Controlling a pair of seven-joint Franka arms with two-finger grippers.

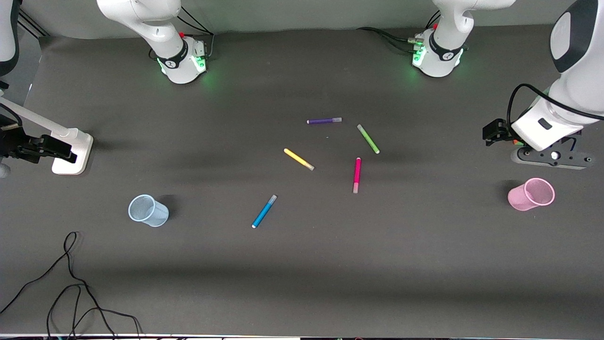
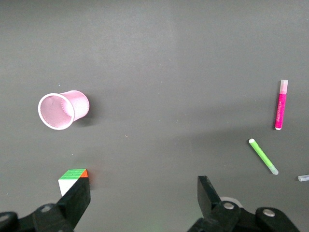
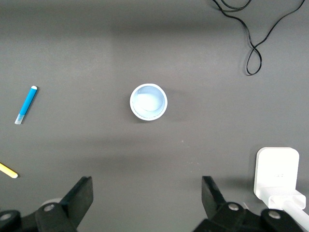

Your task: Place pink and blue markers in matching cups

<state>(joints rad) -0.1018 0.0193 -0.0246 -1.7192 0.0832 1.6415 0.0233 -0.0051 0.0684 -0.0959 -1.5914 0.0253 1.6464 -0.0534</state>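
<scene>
Pink marker [image 1: 356, 174], blue marker [image 1: 264, 211], pale pink cup [image 1: 531, 194], pale blue cup [image 1: 148, 210], dark grey table [image 1: 302, 264].

Markers [image 1: 356, 174] flat; cups [image 1: 148, 210] upright

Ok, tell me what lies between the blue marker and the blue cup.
Nothing: the front view shows bare tabletop between the blue marker and the blue cup.

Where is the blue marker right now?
The blue marker lies flat on the table, between the blue cup and the pink marker. It is nearer the front camera than the yellow marker.
</scene>
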